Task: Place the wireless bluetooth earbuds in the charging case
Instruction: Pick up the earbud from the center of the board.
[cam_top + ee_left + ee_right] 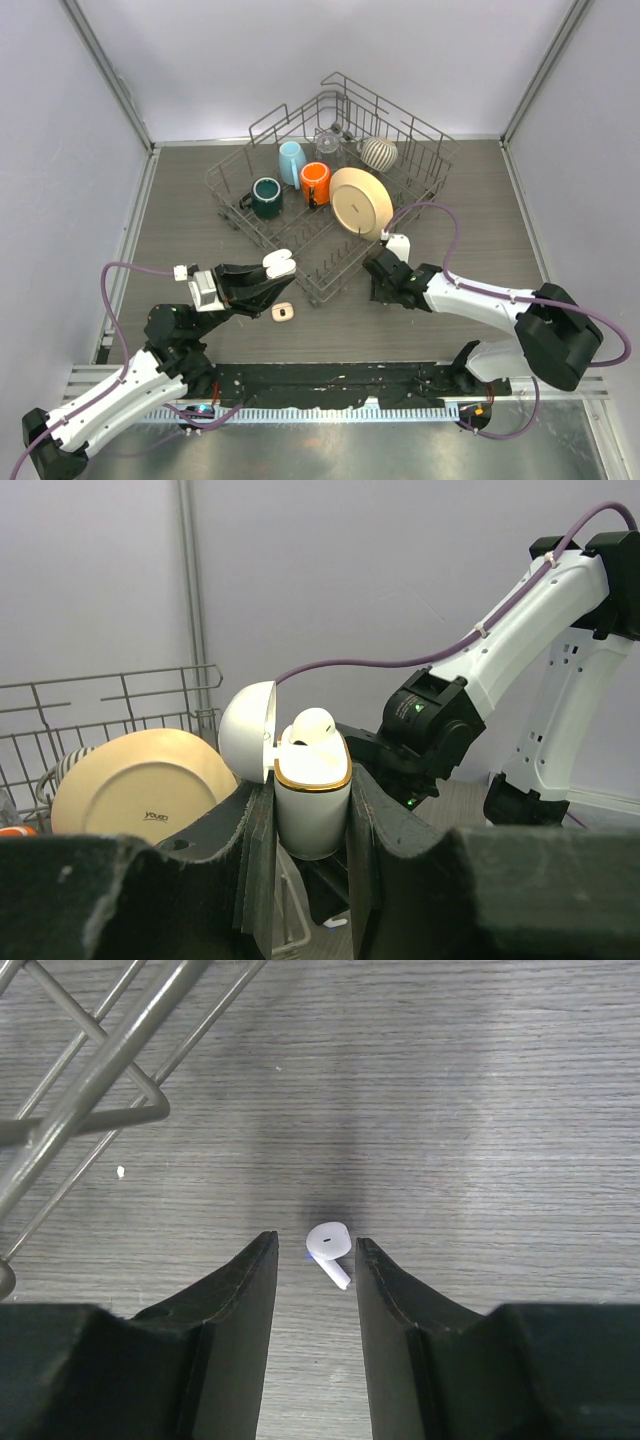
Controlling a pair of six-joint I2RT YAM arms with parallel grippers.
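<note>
My left gripper (272, 270) is shut on the white charging case (279, 264) with a gold rim and holds it upright above the table. In the left wrist view the case (312, 815) sits between my fingers with its lid (246, 731) open to the left. One white earbud (312, 726) sits in it. A second white earbud (329, 1247) lies on the wooden table, stem pointing down-right. My right gripper (314, 1246) is open and low over it, one finger on each side, not touching. In the top view the right gripper (381, 287) hides this earbud.
A wire dish rack (238, 207) stands at the back centre, holding a cream plate (361, 203) and teal (266, 197), orange (316, 183) and light blue (291, 160) mugs. Its front corner is beside my right gripper. A small peach square object (283, 313) lies below the case.
</note>
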